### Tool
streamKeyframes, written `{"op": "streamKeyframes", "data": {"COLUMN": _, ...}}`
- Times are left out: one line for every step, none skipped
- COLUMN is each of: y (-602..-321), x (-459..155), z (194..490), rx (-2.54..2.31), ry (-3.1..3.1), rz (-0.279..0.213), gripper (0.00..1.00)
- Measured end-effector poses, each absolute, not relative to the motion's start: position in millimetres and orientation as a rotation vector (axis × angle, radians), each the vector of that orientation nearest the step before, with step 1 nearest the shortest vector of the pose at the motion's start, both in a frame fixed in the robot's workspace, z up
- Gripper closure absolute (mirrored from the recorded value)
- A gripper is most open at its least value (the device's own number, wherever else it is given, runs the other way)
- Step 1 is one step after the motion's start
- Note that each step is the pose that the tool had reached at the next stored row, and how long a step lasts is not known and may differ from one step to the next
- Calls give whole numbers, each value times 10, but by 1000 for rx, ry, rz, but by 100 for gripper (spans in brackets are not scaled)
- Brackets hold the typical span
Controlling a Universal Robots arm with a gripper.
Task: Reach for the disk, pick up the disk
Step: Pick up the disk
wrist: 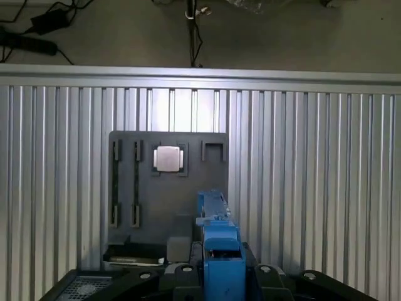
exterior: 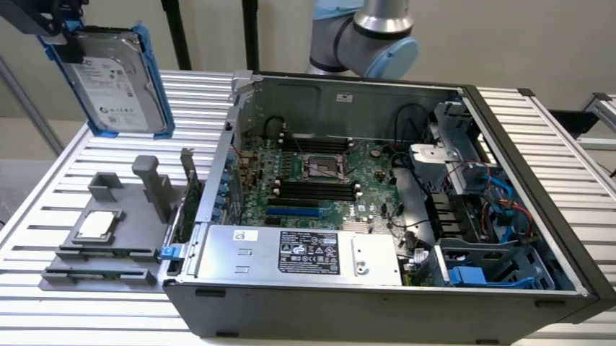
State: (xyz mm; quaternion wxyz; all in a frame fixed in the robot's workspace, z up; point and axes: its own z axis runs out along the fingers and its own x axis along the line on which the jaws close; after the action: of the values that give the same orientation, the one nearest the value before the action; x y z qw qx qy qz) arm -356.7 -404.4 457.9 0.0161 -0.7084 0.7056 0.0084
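Observation:
The disk (exterior: 117, 78), a silver-grey hard drive with a white label and blue carrier rails, hangs upright in the air at the exterior view's far left, above the slatted table. My gripper (exterior: 66, 37) is shut on its upper end, and the disk touches nothing below. In the wrist view the disk's blue rail (wrist: 220, 251) runs edge-on between the dark gripper parts, above the grey fixture plate (wrist: 144, 207).
An open computer case (exterior: 385, 306) fills the middle and the exterior view's right, with a silver box with a black label (exterior: 308, 252) inside. The grey fixture (exterior: 97, 267) beside it holds a small square chip (exterior: 99, 225). The arm's joint (exterior: 371, 36) stands behind the case.

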Motion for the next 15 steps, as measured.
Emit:
{"op": "streamKeyframes", "data": {"y": -4052, "x": -3522, "z": 4614, "rx": -2202, "ry": 2193, "rz": 28, "gripper": 67}}
{"op": "streamKeyframes", "data": {"y": -4062, "x": -3475, "z": 4649, "rx": -2201, "ry": 2193, "rz": 29, "gripper": 67}}
{"op": "streamKeyframes", "data": {"y": -4071, "x": -3430, "z": 4681, "rx": -2201, "ry": 2192, "rz": 31, "gripper": 67}}
{"op": "streamKeyframes", "data": {"y": -4082, "x": -3385, "z": 4713, "rx": -2200, "ry": 2191, "rz": 32, "gripper": 67}}
{"op": "streamKeyframes", "data": {"y": -4093, "x": -3339, "z": 4745, "rx": -2200, "ry": 2191, "rz": 34, "gripper": 67}}
{"op": "streamKeyframes", "data": {"y": -4105, "x": -3294, "z": 4775, "rx": -2199, "ry": 2190, "rz": 35, "gripper": 67}}
{"op": "streamKeyframes", "data": {"y": -4117, "x": -3248, "z": 4803, "rx": -2199, "ry": 2190, "rz": 36, "gripper": 67}}
{"op": "streamKeyframes", "data": {"y": -4129, "x": -3203, "z": 4829, "rx": -2198, "ry": 2190, "rz": 37, "gripper": 67}}
{"op": "streamKeyframes", "data": {"y": -4142, "x": -3159, "z": 4845, "rx": -2198, "ry": 2190, "rz": 38, "gripper": 67}}
{"op": "streamKeyframes", "data": {"y": -4157, "x": -3112, "z": 4855, "rx": -2199, "ry": 2190, "rz": 39, "gripper": 67}}
{"op": "streamKeyframes", "data": {"y": -4171, "x": -3067, "z": 4865, "rx": -2199, "ry": 2191, "rz": 40, "gripper": 67}}
{"op": "streamKeyframes", "data": {"y": -4186, "x": -3022, "z": 4872, "rx": -2200, "ry": 2191, "rz": 41, "gripper": 67}}
{"op": "streamKeyframes", "data": {"y": -4201, "x": -2978, "z": 4878, "rx": -2200, "ry": 2192, "rz": 42, "gripper": 67}}
{"op": "streamKeyframes", "data": {"y": -4216, "x": -2931, "z": 4886, "rx": -2201, "ry": 2192, "rz": 43, "gripper": 67}}
{"op": "streamKeyframes", "data": {"y": -4231, "x": -2887, "z": 4893, "rx": -2201, "ry": 2193, "rz": 44, "gripper": 67}}
